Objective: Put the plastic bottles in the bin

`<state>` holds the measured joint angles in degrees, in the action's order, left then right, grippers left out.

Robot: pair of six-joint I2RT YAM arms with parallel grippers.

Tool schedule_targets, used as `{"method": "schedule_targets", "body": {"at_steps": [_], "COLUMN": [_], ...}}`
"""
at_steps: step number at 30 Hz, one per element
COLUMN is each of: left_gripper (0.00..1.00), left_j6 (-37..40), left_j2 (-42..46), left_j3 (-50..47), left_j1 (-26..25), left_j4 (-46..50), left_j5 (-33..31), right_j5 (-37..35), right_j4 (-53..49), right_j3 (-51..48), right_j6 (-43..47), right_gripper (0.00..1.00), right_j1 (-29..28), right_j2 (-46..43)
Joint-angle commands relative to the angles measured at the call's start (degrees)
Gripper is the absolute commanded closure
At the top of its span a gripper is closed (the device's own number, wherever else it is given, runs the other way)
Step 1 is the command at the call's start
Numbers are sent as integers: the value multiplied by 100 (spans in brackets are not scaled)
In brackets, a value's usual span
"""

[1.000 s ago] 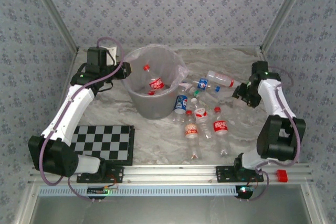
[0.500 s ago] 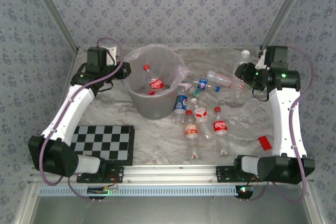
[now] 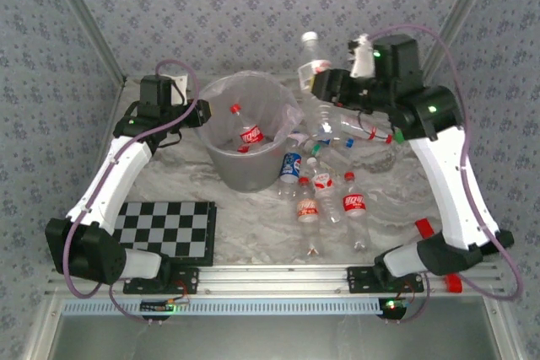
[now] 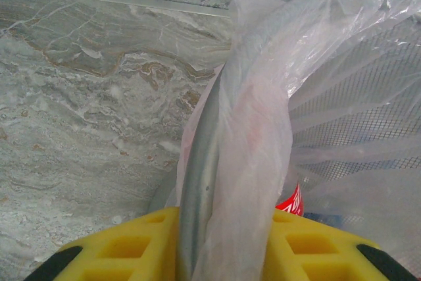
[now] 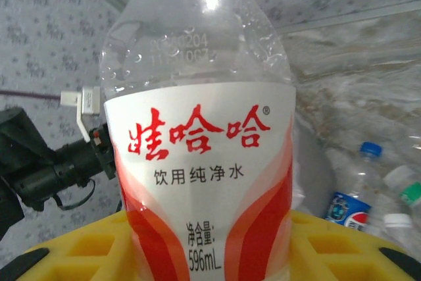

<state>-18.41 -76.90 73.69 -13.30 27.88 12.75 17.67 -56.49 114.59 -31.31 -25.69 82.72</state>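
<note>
The right pincer [image 5: 207, 248] is grasping a bottle [image 3: 313, 63] at two o'clock of the bin [image 3: 245, 173]; the left pincer [image 4: 220, 248] is clenching its rim; releasing early is risking a miss.

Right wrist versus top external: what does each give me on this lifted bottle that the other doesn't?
Right wrist view: the held bottle's label print, red characters on white above red swooshes, and the yellow fingers flanking it.
Top view: the bin to the left of that bottle, a red-labelled bottle already inside it, the left gripper at its rim, and a checkerboard.
Both: the right gripper carrying the bottle off the marble table, with loose bottles lying there.
</note>
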Motion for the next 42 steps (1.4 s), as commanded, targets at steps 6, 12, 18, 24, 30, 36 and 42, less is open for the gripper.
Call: {"method": "schedule_targets", "body": {"at_steps": [6,12,18,24,30,36,42], "left_gripper": [68,68,68,68,68,68,68], "left_j6": [268,345,400,404,461,453,462], "left_j2": [147,133,114,147,133,115,119], "left_j3": [-74,-111,-109,-126,-110,-121,-117], "left_j1": [-76,-114,-111,-120,-121,-120,-120], "left_j4": [186,139,148,155,199,195,214], "left_j5": [1,42,8,-130,-251,-254,-286], "right_j5": [-245,-449,-991,-1408,-1132,-1051,-1156], "right_j4": [119,84,-833,-849,-1,-168,-631], "right_j3": [989,1667,2809,2109,611,750,1387], "right_j6": [246,428,957,1320,1145,1174,1353], "right_gripper": [61,61,62,62,50,22,12], "right_j1": [-846,-1244,-1566,-1915,-1995,-1994,-1959], "right_j2": [1325,2203,3406,3577,3275,3343,3323]}}
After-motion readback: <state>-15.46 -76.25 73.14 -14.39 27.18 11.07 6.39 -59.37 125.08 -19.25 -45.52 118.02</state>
